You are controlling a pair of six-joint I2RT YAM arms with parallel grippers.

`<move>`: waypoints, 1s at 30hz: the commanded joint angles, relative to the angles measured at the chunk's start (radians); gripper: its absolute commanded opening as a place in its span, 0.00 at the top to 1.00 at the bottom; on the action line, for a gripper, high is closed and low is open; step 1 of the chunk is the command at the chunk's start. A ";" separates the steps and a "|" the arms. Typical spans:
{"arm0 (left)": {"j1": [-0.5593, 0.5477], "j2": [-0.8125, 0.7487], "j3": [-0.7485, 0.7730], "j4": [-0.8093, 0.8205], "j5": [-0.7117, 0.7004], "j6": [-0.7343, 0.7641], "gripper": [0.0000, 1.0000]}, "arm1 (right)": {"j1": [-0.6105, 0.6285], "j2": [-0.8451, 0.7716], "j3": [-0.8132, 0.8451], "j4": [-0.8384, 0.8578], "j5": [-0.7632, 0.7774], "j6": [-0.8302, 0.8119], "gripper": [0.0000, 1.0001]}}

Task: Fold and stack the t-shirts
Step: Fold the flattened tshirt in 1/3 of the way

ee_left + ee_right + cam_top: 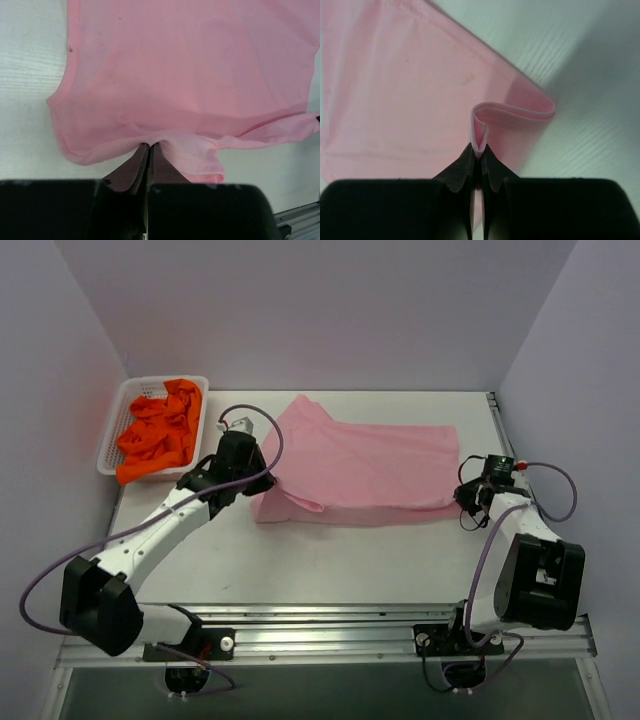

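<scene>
Pink cloth, one light pink t-shirt (370, 465), lies across the white table (330, 560), partly folded, long side running left to right in the top view. We take this shirt as our landmark. At the shirt's left end the left gripper (262, 480) sits right on the edge. In the left wrist view we see its jaws pressed together at the hem, with a small fold of pink cloth bunched at the fingertips (142, 155), so we log it as clamped on the shirt. At the shirt's right end, near corner, is the right gripper (468, 496). The right wrist view shows its jaws closed tight on a raised loop of doubled pink fabric, the dark fingertips (466, 165) pinching the loop's base. A sleeve or flap lies doubled over near the shirt's left near corner. Off the shirt's left far corner, near but not touching it, stands a white mesh basket (112, 436). Crumpled bright orange t-shirts (160, 435) are heaped inside it, one hanging over its near rim. We cannot count them.
</scene>
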 commanded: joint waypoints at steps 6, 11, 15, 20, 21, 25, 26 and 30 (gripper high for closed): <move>0.195 0.500 0.296 0.155 0.219 0.079 0.93 | 0.046 0.405 0.275 0.121 -0.010 0.065 0.81; 0.270 0.824 0.633 0.190 0.299 0.090 0.06 | 0.048 0.602 0.518 0.112 -0.022 0.039 0.00; 0.301 0.824 0.674 0.174 0.318 0.082 0.06 | 0.063 0.516 0.547 0.119 0.016 0.028 0.00; 0.329 0.732 0.627 0.164 0.264 0.108 0.06 | 0.113 0.323 0.505 0.118 0.111 -0.009 0.00; 0.336 0.700 0.613 0.168 0.253 0.116 0.06 | 0.123 0.303 0.497 0.122 0.137 -0.015 0.00; 0.347 0.629 0.517 0.211 0.206 0.125 0.06 | 0.163 0.202 0.460 0.148 0.260 -0.047 0.00; 0.347 0.618 0.507 0.219 0.186 0.128 0.06 | 0.169 0.171 0.430 0.211 0.278 -0.068 0.00; 0.358 0.673 0.538 0.236 0.210 0.133 0.06 | 0.180 0.181 0.408 0.338 0.219 -0.121 0.00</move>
